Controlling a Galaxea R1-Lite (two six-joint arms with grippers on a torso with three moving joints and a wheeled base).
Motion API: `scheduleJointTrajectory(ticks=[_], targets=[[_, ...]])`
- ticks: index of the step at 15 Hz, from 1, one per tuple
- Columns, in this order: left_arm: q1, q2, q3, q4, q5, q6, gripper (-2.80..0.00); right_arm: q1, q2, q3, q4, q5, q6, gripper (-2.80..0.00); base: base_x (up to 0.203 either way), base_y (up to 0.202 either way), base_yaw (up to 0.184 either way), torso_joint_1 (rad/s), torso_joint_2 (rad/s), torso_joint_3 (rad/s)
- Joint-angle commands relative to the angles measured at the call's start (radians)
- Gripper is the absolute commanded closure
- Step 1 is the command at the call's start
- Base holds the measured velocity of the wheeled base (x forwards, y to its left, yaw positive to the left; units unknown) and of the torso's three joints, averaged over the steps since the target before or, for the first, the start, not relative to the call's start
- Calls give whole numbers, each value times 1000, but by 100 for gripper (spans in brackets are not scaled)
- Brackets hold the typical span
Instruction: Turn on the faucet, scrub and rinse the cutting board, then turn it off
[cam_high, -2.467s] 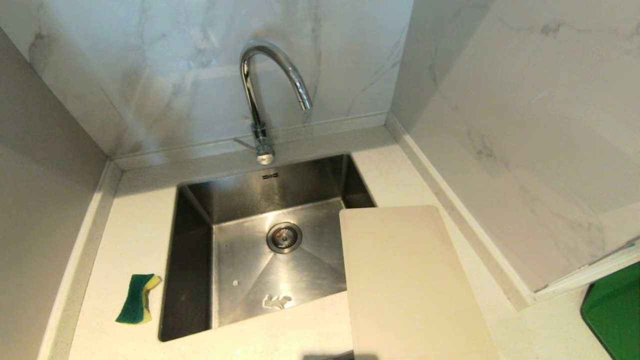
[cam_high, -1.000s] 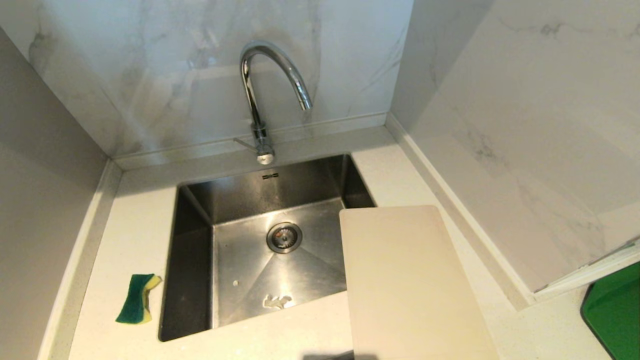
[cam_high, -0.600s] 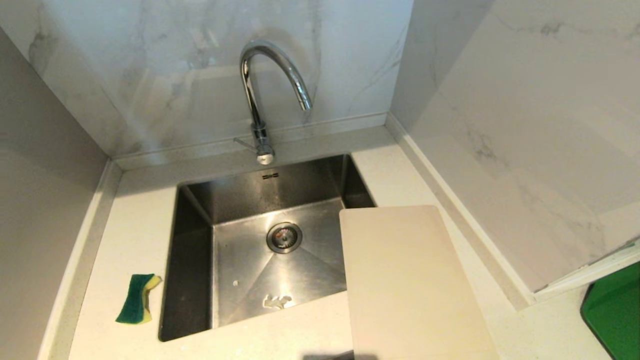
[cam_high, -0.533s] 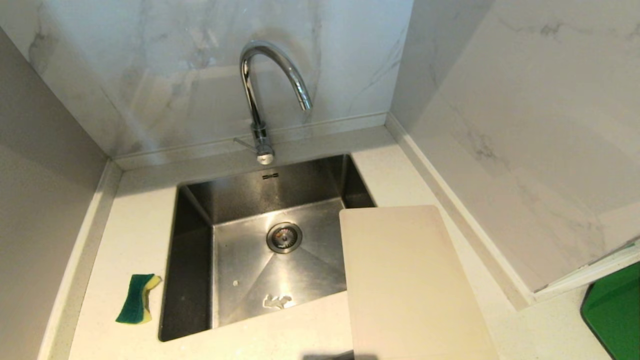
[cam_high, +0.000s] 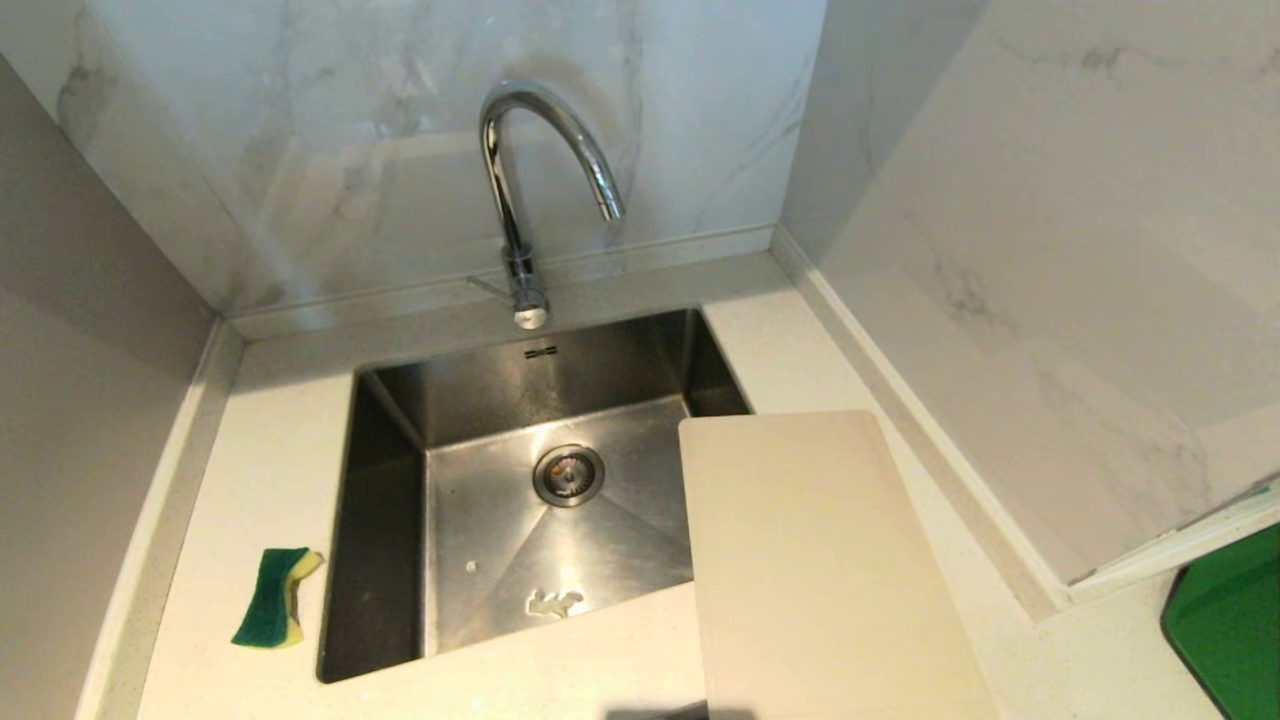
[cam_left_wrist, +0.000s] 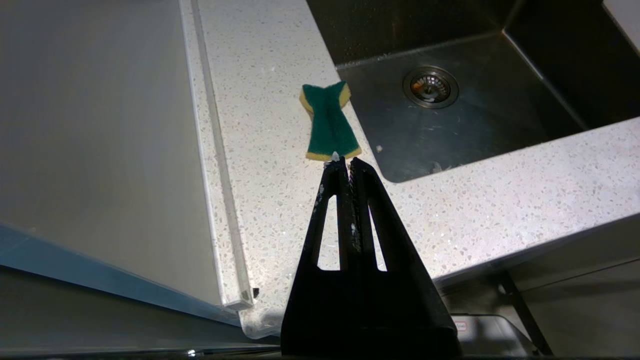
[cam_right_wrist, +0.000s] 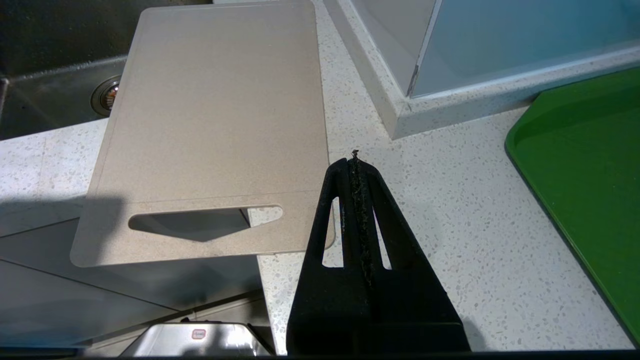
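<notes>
The chrome gooseneck faucet (cam_high: 530, 190) rises behind the steel sink (cam_high: 390, 520), and no water runs from its spout. The cream cutting board (cam_high: 815, 570) lies on the counter to the sink's right, one corner over the basin; its slotted end (cam_right_wrist: 205, 220) sticks out past the counter's front edge. Neither arm shows in the head view. My left gripper (cam_left_wrist: 345, 162) hangs shut above the counter's front edge, short of the sponge. My right gripper (cam_right_wrist: 354, 161) is shut and empty, beside the board's handle end.
A green-and-yellow sponge (cam_high: 275, 595) lies on the counter left of the sink. A green tray (cam_high: 1230, 630) sits at the far right. Marble walls (cam_high: 1050, 250) close in behind and on the right, a grey panel (cam_high: 70, 400) on the left.
</notes>
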Motion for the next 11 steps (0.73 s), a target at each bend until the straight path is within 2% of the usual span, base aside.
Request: scheduleJointTrajectory(ticks=[1, 11], targets=[[0, 2, 3, 0, 0, 0, 0, 0, 2, 2, 0, 0, 0, 0, 0, 0, 0, 0, 0, 0], [0, 0, 3, 0, 0, 0, 0, 0, 2, 2, 0, 0, 0, 0, 0, 0, 0, 0, 0, 0]])
